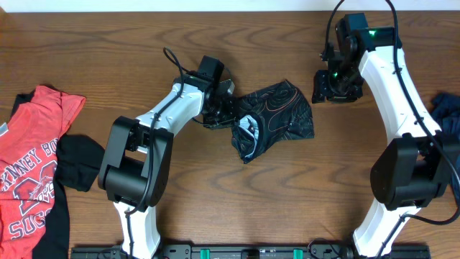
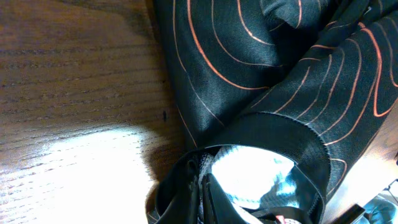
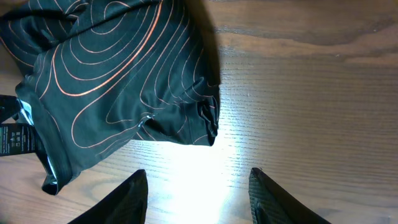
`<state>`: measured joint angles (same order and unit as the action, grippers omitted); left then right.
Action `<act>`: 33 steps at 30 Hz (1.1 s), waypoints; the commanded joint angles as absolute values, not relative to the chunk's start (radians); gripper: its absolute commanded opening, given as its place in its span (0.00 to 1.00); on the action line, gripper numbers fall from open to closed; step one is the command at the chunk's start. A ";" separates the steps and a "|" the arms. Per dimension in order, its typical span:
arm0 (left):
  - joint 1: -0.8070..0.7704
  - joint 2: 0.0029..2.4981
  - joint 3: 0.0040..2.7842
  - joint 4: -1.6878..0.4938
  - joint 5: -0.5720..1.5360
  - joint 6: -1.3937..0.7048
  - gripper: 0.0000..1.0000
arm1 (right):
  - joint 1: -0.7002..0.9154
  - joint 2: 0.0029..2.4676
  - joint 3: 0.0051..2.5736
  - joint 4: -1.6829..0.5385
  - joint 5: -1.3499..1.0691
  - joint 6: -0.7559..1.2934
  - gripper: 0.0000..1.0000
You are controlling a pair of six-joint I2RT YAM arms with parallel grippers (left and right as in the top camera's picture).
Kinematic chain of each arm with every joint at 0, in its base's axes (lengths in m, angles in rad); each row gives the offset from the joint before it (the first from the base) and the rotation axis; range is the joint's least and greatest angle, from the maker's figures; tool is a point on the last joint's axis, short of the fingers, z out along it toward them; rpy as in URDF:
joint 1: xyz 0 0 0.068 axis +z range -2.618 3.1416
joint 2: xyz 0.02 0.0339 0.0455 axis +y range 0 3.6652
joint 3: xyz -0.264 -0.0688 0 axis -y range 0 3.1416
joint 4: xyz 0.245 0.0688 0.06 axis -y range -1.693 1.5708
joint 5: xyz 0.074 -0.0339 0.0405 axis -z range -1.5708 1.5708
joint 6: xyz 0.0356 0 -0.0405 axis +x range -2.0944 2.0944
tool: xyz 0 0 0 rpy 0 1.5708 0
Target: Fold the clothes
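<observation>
Black jersey (image 1: 277,115) crumpled mid-table between the arms, left gripper (image 1: 218,109) buried in its left edge, grip impossible to tell, right gripper (image 3: 198,196) half open and empty just beside its right edge, probably for stretching flat.

Sheeny cloth jersey (image 1: 277,115), grained wood table (image 1: 287,194)

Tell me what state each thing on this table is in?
Black jersey: crumpled, not folded.
Red T-shirt: spread out, rumpled, not folded.
Dark blue piece: bunched at the edge.
Left fingers: at jersey's edge; grip hidden.
Right fingers: open, holding nothing.
</observation>
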<state>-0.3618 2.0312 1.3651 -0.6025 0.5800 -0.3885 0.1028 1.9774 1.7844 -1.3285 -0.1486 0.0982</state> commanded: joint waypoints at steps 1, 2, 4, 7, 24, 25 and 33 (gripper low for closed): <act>-0.363 2.027 1.364 -0.605 0.591 -0.401 0.06 | 0.099 1.969 1.786 -1.331 -0.150 0.088 0.50; -0.363 2.027 1.365 -0.605 0.591 -0.402 0.06 | 0.099 1.969 1.786 -1.331 -0.150 0.088 0.51; -0.364 2.024 1.367 -0.606 0.595 -0.406 0.06 | 0.099 1.969 1.786 -1.332 -0.150 0.088 0.51; -0.366 2.009 1.367 -0.605 0.595 -0.409 0.06 | 0.099 1.969 1.786 -1.332 -0.150 0.088 0.51; -0.304 1.971 1.485 -0.548 0.511 -0.440 0.06 | 0.099 1.969 1.786 -1.326 -0.150 0.073 0.53; -0.300 1.971 1.492 -0.542 0.512 -0.442 0.06 | 0.099 1.969 1.786 -1.325 -0.150 0.073 0.53; -0.298 1.971 1.550 -0.495 0.503 -0.440 0.06 | 0.099 1.969 1.786 -1.312 -0.150 0.073 0.54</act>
